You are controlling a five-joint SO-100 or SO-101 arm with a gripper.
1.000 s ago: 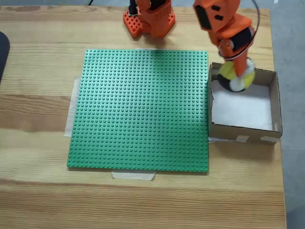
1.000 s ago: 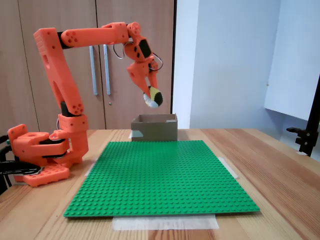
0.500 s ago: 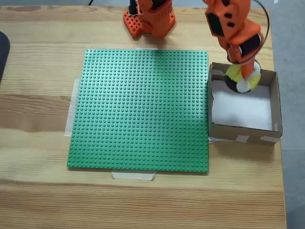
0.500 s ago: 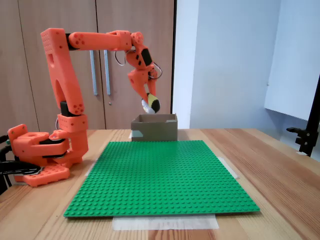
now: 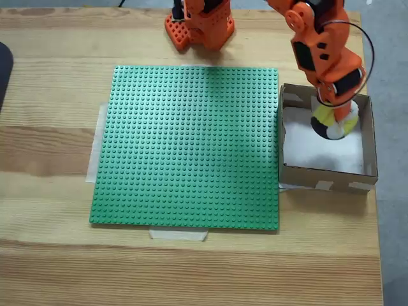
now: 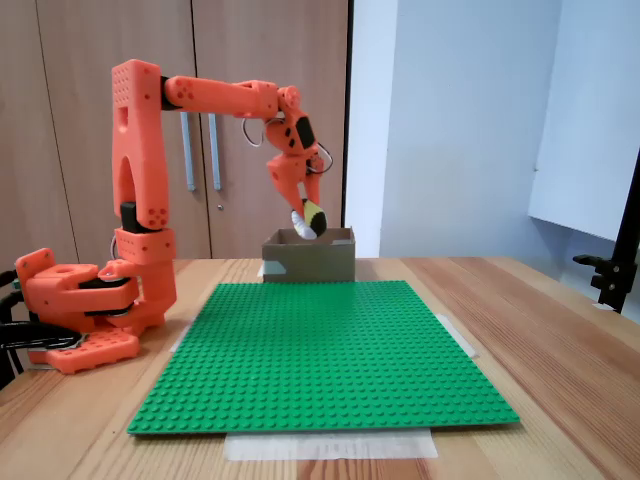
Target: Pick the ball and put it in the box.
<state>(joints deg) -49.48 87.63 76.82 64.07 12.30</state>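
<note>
My arm point(image 6: 140, 150) is matt orange plastic. The tabletop point(image 5: 51, 255) is pale wood with visible grain (smooth-looking). The green plate point(image 5: 191, 146) is studded plastic, the box point(image 5: 325, 175) brown cardboard, and the ball point(image 5: 331, 121) looks soft, dull.

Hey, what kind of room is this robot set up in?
Probably an office or hobby lab: an orange arm stands on a wooden table with a green studded baseplate, and wooden cupboard doors stand behind.

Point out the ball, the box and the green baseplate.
ball point(image 5: 331, 124), top-down fixed view, on its yellow and white underside below the gripper.
box point(image 5: 326, 176), top-down fixed view, on its near cardboard wall.
green baseplate point(image 6: 320, 350), side fixed view, on its studded middle.
</note>
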